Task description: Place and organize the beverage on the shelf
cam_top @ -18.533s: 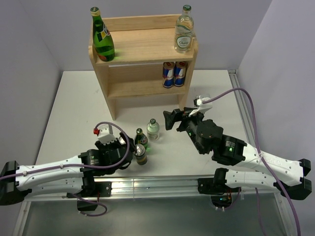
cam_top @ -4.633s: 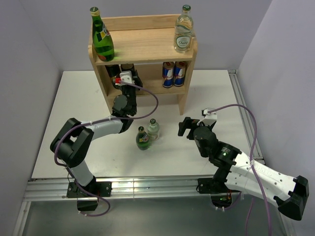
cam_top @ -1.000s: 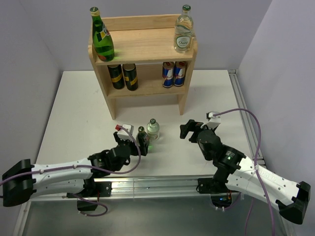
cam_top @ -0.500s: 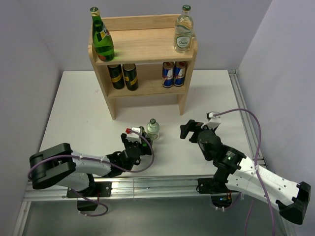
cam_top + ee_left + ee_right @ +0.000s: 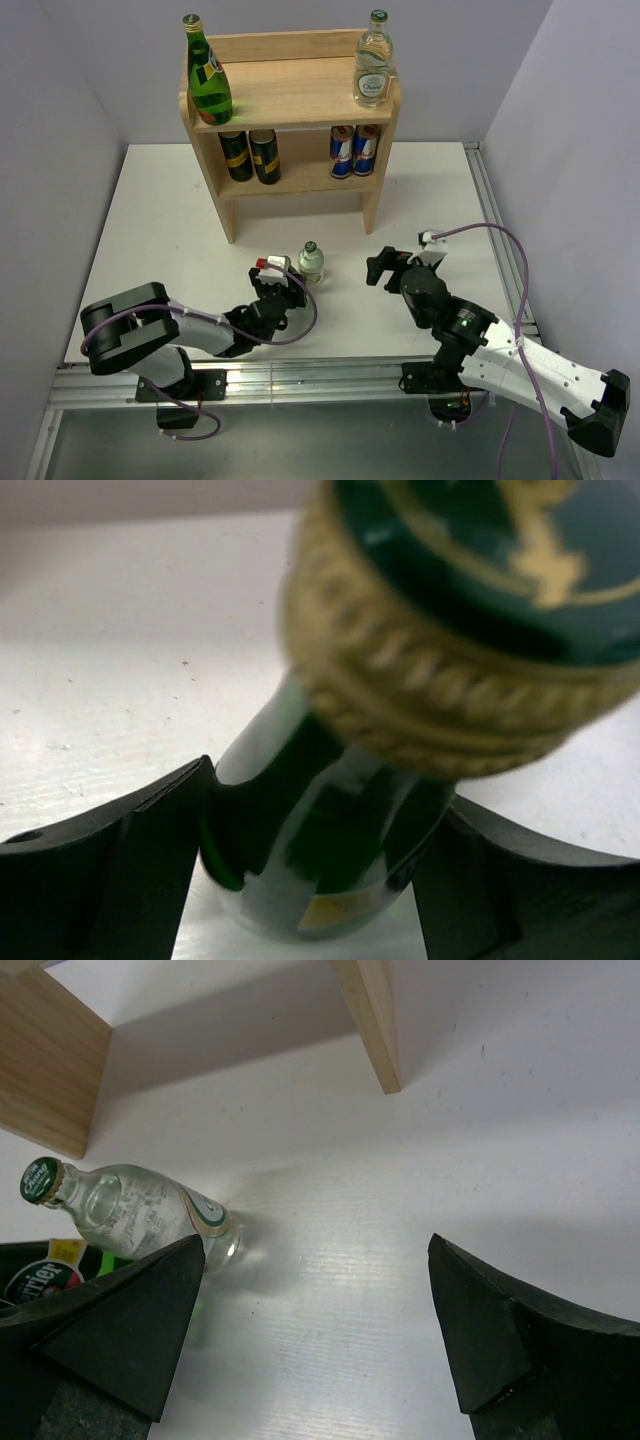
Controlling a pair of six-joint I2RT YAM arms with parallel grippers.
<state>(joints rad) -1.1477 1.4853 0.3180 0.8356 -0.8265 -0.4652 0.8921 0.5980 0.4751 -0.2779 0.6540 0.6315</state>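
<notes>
A small green bottle (image 5: 330,830) with a green and gold cap (image 5: 470,610) stands on the white table near its middle. My left gripper (image 5: 325,810) is closing around its body, one black finger (image 5: 120,860) on each side. From above, the left gripper (image 5: 284,285) covers most of that bottle. A small clear bottle (image 5: 311,261) stands just right of it, apart from both grippers. My right gripper (image 5: 385,266) hangs open over bare table further right, nothing between its fingers (image 5: 110,1320). The light-wood shelf (image 5: 300,95) stands at the back.
On the shelf's top board stand a tall green bottle (image 5: 208,75) at the left and a clear bottle (image 5: 374,65) at the right. The lower board holds two dark cans (image 5: 250,153) and two blue and silver cans (image 5: 354,150). Shelf legs (image 5: 370,1020) show ahead of the right gripper.
My left gripper moved in around the small green bottle and its jaws began closing around the body. The right arm has moved down and across.
</notes>
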